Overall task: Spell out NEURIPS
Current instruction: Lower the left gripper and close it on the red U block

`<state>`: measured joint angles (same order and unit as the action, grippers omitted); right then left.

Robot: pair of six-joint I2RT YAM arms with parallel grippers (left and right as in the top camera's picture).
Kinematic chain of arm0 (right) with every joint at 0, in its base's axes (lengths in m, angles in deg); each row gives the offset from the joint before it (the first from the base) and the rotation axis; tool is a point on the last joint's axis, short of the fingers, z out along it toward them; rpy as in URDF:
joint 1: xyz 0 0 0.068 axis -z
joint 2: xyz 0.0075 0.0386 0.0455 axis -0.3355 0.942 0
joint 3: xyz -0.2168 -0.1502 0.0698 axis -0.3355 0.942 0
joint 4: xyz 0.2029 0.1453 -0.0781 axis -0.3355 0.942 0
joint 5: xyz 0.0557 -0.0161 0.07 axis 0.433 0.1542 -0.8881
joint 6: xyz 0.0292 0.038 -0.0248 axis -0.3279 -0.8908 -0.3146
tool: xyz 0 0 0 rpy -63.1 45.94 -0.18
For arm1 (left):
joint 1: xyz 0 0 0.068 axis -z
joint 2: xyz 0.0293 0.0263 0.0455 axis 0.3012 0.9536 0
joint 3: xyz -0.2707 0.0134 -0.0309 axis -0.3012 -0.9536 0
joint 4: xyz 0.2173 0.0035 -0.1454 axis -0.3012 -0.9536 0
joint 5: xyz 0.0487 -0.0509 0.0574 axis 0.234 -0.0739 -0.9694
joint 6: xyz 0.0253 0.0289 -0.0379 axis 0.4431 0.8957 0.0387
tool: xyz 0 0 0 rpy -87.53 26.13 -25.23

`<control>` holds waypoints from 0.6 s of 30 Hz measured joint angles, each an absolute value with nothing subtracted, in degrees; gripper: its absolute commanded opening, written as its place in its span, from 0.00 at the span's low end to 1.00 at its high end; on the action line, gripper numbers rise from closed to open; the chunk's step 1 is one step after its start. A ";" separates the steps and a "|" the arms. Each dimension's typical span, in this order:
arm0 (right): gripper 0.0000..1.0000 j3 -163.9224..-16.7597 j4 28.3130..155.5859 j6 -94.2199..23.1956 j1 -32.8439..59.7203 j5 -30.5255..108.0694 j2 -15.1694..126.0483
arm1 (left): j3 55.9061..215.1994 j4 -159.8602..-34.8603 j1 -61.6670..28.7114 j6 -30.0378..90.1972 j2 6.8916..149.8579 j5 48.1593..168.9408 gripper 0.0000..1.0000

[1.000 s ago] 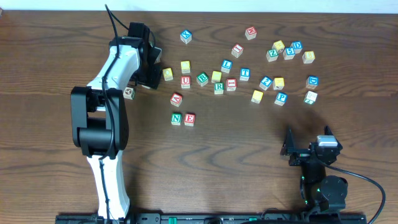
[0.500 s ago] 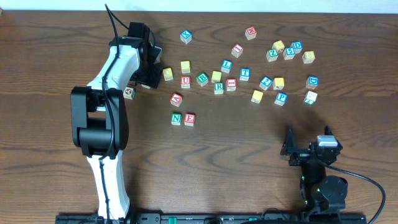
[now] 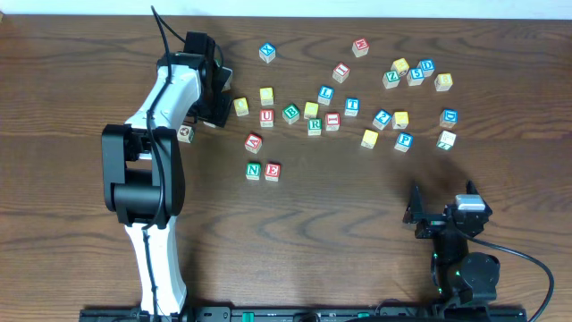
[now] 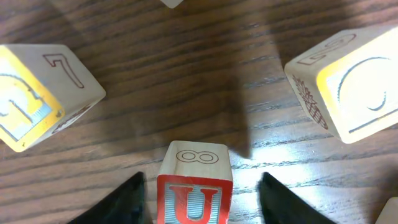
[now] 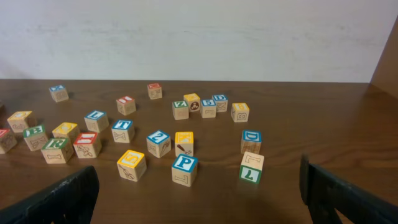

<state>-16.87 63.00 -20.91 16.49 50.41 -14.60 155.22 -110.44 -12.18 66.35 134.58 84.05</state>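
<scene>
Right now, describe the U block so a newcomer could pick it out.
Find the white left arm on the table's left side, blocks scattered to its right. At its tip lies a yellow block; the U block is just right of that, on the robot's side of a second yellow block. It has a red U on top.

The U cube [image 4: 194,186] stands between the left gripper's [image 4: 202,178] jaws, a strip of bare wood showing on each side of it. Ahead of the jaw tips and outward, a yellow cube bearing a 7 [image 4: 37,93] flanks one side and a second yellow cube [image 4: 354,87] the other, with open table [image 4: 186,81] between them. Ahead of the right gripper's [image 3: 443,202] wide-spread jaws the wood lies bare as far as the P cube [image 5: 185,169] and L cube [image 5: 251,169].
</scene>
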 measured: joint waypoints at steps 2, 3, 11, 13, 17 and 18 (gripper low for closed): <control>0.99 -16.87 63.00 -20.89 16.49 50.41 -14.60 | 155.22 -110.46 -12.18 66.33 134.58 84.05 0.42; 0.99 -16.87 63.00 -20.91 16.49 50.39 -14.60 | 155.22 -110.44 -12.18 66.46 134.58 84.05 0.41; 0.99 -16.87 63.00 -20.91 16.49 50.41 -14.60 | 155.22 -110.44 -12.18 66.42 134.58 84.05 0.31; 0.99 -16.87 62.98 -20.91 16.49 50.39 -14.60 | 155.22 -110.44 -12.18 66.40 134.58 84.05 0.29; 0.99 -16.87 63.00 -20.91 16.49 50.39 -14.60 | 155.22 -110.46 -12.18 66.40 134.58 84.05 0.26; 0.99 -16.87 63.00 -20.91 16.49 50.39 -14.60 | 155.22 -110.46 -12.18 66.37 134.58 84.05 0.25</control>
<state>-16.87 63.00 -20.91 16.49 50.39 -14.60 155.22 -110.46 -12.18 66.37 134.58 84.05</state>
